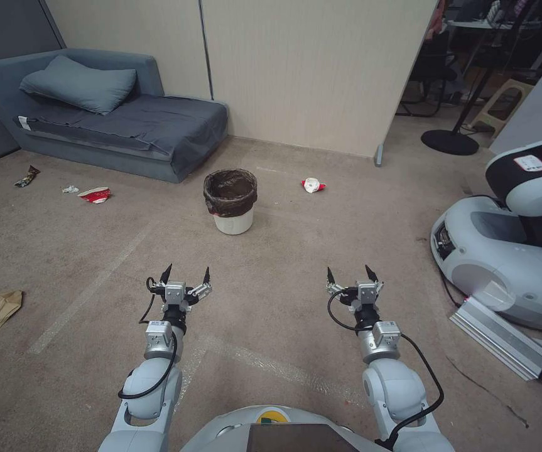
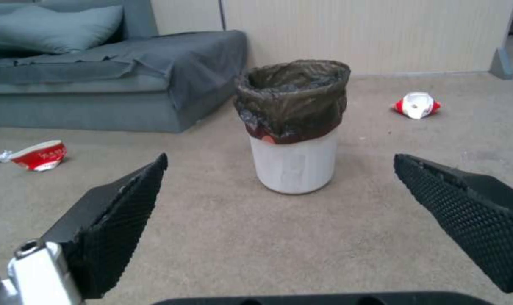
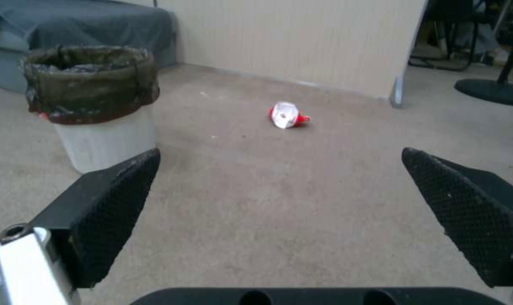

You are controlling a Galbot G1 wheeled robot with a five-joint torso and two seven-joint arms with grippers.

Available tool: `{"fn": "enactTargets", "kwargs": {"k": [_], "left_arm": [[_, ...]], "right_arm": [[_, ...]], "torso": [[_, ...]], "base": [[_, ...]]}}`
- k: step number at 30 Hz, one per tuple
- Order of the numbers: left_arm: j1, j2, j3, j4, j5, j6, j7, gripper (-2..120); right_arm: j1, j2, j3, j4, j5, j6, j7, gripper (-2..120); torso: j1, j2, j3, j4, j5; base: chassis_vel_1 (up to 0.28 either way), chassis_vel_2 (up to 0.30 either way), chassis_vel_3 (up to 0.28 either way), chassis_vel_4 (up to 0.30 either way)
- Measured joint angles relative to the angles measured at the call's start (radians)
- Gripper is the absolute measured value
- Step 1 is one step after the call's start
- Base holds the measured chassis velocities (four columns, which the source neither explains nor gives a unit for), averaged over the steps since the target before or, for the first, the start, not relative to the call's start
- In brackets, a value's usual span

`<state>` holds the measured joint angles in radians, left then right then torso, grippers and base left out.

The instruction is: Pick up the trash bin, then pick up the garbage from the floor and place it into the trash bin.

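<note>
Both grippers, left gripper (image 1: 186, 274) and right gripper (image 1: 351, 274), wide open, empty, high over carpet (image 1: 283, 295); trash bin (image 1: 231, 201) upright ahead, well apart, between them but nearer the left; red-and-white packet (image 1: 312, 184) beyond, right of bin.

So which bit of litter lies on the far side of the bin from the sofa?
The red-and-white packet, alone to the right of the trash bin; the other pieces lie left, before the sofa.
</note>
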<state>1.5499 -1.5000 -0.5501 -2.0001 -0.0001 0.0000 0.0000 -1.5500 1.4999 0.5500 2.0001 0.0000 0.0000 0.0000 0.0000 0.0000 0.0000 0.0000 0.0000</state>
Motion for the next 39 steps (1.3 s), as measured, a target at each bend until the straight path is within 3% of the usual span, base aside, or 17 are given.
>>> {"fn": "enactTargets", "kwargs": {"k": [22,25,28,31,33,34,39], "left_arm": [[0.004,0.002,-0.003,-0.006,0.000,0.008,-0.003,100],[0.027,0.014,-0.018,-0.059,0.004,0.057,-0.024,100],[0.094,0.050,-0.067,-0.209,0.022,0.195,-0.088,100],[0.109,0.058,-0.074,-0.245,0.023,0.231,-0.101,100],[0.118,0.061,-0.072,-0.268,0.015,0.247,-0.101,100],[0.124,0.065,-0.074,-0.294,0.007,0.263,-0.101,100],[0.130,0.066,-0.076,-0.301,0.003,0.273,-0.100,100]], "right_arm": [[-0.002,0.002,0.003,0.001,0.000,0.000,0.000,100],[-0.015,0.014,0.028,0.020,0.002,0.000,0.003,100],[-0.093,0.084,0.174,0.129,0.029,0.009,0.033,100],[-0.118,0.107,0.213,0.183,0.035,-0.009,0.051,100],[-0.121,0.109,0.218,0.198,0.035,-0.018,0.057,100],[-0.124,0.112,0.220,0.204,0.036,-0.025,0.060,100],[-0.130,0.112,0.219,0.209,0.034,-0.028,0.060,100]], "torso": [[0.000,0.000,0.000,0.0001,0.0000],[0.000,0.000,0.000,0.0005,-0.0002],[0.000,0.000,0.000,-0.0001,-0.0001],[0.000,0.000,0.000,-0.0009,-0.0003],[0.000,0.000,0.000,0.0000,-0.0015],[0.000,0.000,0.000,-0.0002,0.0006],[0.000,0.000,0.000,0.0001,0.0003]], "base": [[0.000,0.000,0.000,0.000],[0.000,0.000,0.000,0.000],[0.000,0.000,0.000,0.000],[0.000,0.000,0.000,0.000],[0.000,0.000,0.000,0.000],[0.000,0.000,0.000,0.000],[0.000,0.000,0.000,0.000]]}}
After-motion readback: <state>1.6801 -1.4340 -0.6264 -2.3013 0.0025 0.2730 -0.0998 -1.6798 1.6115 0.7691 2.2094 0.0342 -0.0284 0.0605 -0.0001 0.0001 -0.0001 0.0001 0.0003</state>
